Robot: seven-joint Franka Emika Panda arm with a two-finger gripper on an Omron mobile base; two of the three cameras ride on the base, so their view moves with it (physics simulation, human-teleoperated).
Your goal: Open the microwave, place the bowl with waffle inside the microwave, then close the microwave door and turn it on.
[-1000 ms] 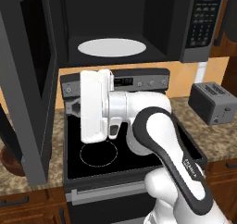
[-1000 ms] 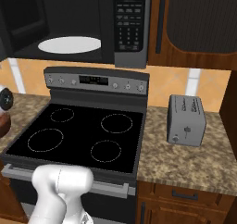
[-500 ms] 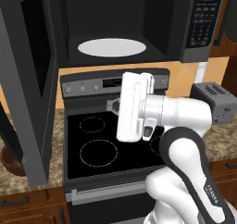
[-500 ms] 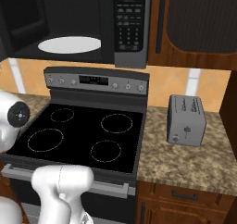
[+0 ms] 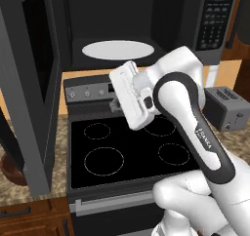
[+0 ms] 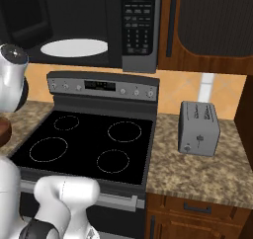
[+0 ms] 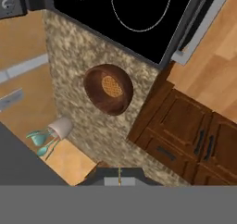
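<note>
Microwave door (image 5: pixel 29 84) swung open. Bowl (image 7: pixel 109 89) with waffle (image 7: pixel 112 86) sits on counter left of stove (image 7: pixel 139 10). Gripper (image 7: pixel 119 176) fingers together, apparently empty. Spread fingers, descend onto bowl rim.

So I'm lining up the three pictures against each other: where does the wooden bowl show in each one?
Left base view: the bowl peeks out at the left edge, low, behind the open microwave door.
Right base view: a sliver of its rim at the left edge, beside the stove.
Hand view: centre, on the counter, waffle inside.
Shared landmark: the black stove.
</note>
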